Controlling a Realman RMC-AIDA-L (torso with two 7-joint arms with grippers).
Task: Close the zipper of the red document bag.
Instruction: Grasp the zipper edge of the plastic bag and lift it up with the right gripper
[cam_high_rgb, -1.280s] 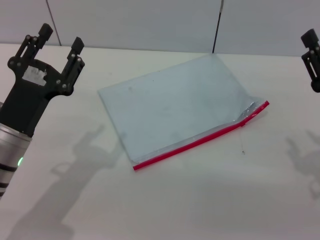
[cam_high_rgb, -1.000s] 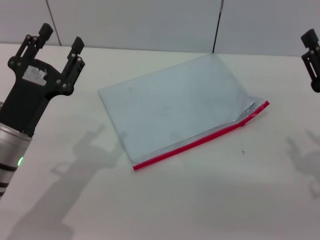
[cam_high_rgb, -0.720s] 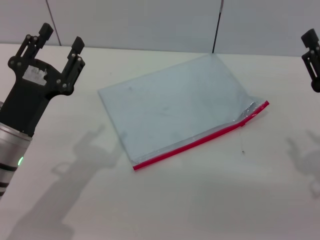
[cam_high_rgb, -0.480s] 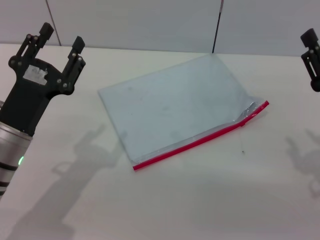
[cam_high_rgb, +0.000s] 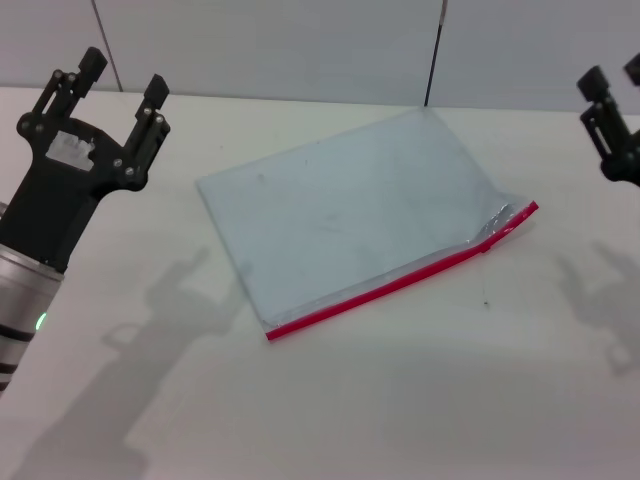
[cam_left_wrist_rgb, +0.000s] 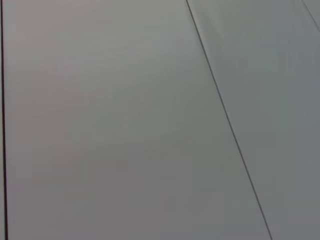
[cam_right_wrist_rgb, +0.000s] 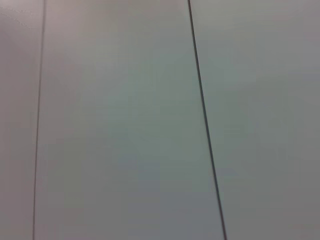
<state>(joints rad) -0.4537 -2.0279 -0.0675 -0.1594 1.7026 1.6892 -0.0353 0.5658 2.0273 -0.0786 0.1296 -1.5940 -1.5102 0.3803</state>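
Since half a second ago: right gripper (cam_high_rgb: 622, 85) has shifted inward from the head view's right edge, so more of it shows; all else is unchanged.

Item, right gripper: raised above the far right of the counter (cam_high_rgb: 400, 400), well apart from the bag. One dark finger (cam_high_rgb: 592, 82) shows whole and a second only at the picture's edge, with a gap between them; I cannot tell how wide they stand.

Item, left gripper (cam_high_rgb: 120, 70): raised over the left of the counter, well apart from the bag, my fingers (cam_high_rgb: 152, 95) spread wide and holding nothing.

Item, red document bag (cam_high_rgb: 345, 215): flat, translucent pale blue-grey pouch, lying askew near the middle of the counter, between my two arms.

Item, zipper (cam_high_rgb: 400, 280): bright red strip along the bag's near long edge, running from the near-left corner up to the right corner. The right end is puckered and lifted, and the mouth looks open there. The slider is too small to make out.

Item, both wrist views: only plain grey wall panels (cam_left_wrist_rgb: 125, 125) with thin dark seams (cam_right_wrist_rgb: 202, 115).
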